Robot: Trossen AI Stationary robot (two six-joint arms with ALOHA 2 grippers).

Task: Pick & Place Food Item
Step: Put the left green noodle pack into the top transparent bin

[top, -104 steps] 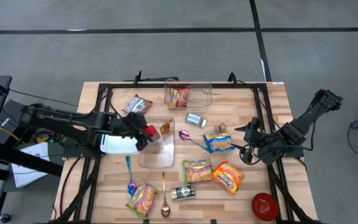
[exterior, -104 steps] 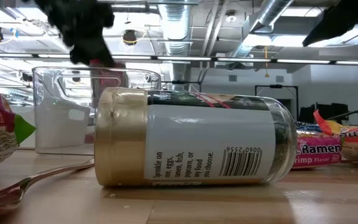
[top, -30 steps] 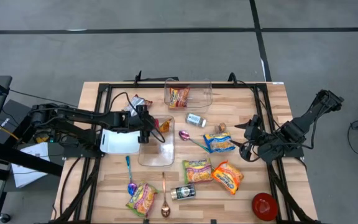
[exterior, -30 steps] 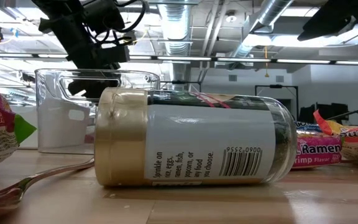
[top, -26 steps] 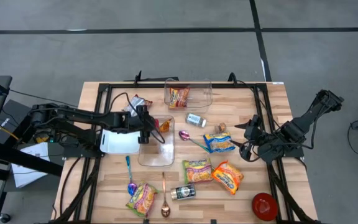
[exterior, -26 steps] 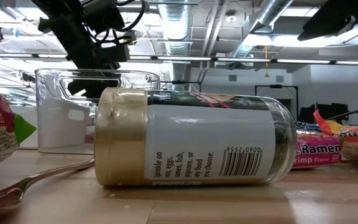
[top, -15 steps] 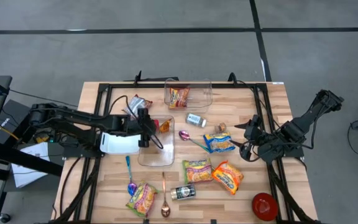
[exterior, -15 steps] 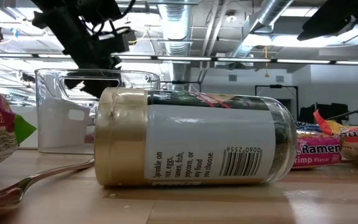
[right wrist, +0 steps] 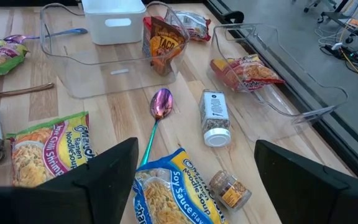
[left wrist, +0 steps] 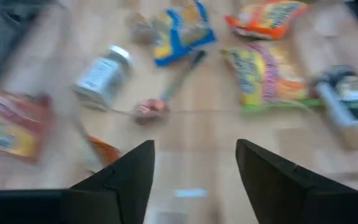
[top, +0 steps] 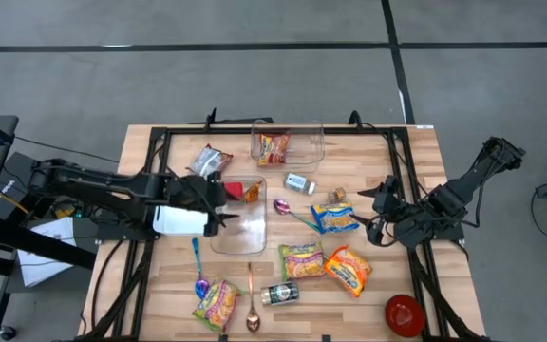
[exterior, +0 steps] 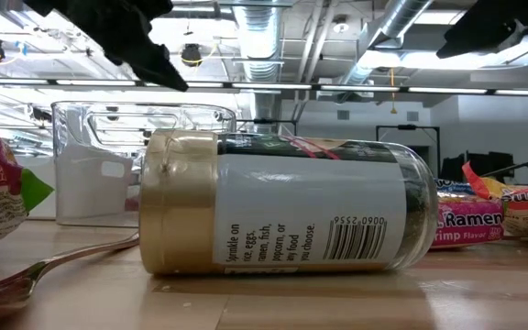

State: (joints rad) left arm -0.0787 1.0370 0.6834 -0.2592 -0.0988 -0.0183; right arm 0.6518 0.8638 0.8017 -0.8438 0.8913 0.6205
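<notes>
A red packet [top: 233,190] stands in the far left corner of a clear bin [top: 245,237], next to an orange taco packet [top: 251,193]. In the right wrist view the packets [right wrist: 164,45] stand on edge and lean on the bin's wall. My left gripper [top: 218,205] is open and empty, above the left part of the bin. It shows high in the low view [exterior: 145,41] and in its own wrist view [left wrist: 194,180]. My right gripper [top: 384,215] is open and empty at the table's right side, as its wrist view [right wrist: 197,180] shows.
A white box [top: 180,220] stands left of the bin. A second clear bin [top: 297,142] at the far edge holds a ramen pack. Ramen packs [top: 348,268], spoons [top: 251,299], a lying jar [top: 280,294], small spice jars [top: 299,182] and a red bowl [top: 405,314] lie around.
My left gripper has turned and shifted a little above the clear bin's left part. The red packet has stayed in the bin beside the orange one.
</notes>
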